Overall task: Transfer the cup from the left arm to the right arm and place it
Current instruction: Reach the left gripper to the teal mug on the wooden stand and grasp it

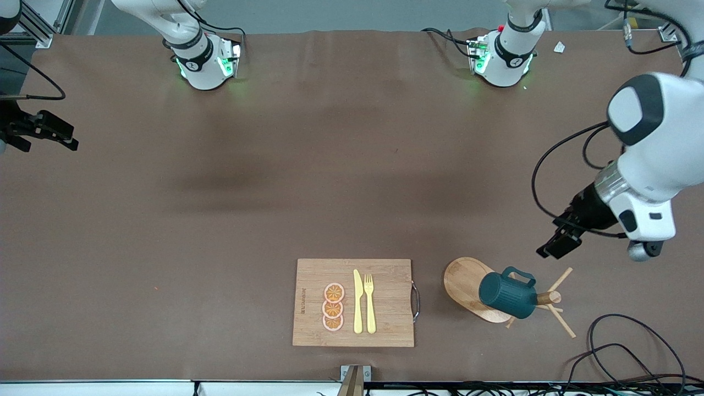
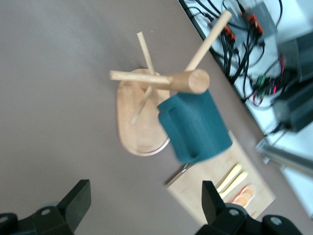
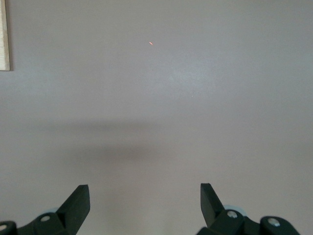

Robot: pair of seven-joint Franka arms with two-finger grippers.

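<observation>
So the cup point(image 1: 509, 293) is hanging on the wooden mug stand point(image 1: 473, 289), slung on one of the pegs near the front edge of the surface point(image 1: 220, 220), toward the left arm's end. It sits tipped on its side, handle up, right beside the bamboo cutting board point(image 1: 353, 302) with the yellow knife point(image 1: 358, 302), fork point(image 1: 369, 302) and three orange slices point(image 1: 333, 307).

The left end effector point(image 1: 558, 245) hovers over the surface just next to the stand, fingers spread wide with nothing between them; the left wrist view has the cup straight ahead. The right end effector point(image 1: 41, 132) waits way over at the right arm's end, also spread and empty.

What worries me: the pegs stick out at all angles, so a sloppy approach could clip one and tip the whole stand. The cup has to slide off along its peg too, and pulling straight up would probably drag the stand along. Ribbed sides plus a tilted hang also look like a recipe for a skewed grip, which would make the handoff awkward.
</observation>
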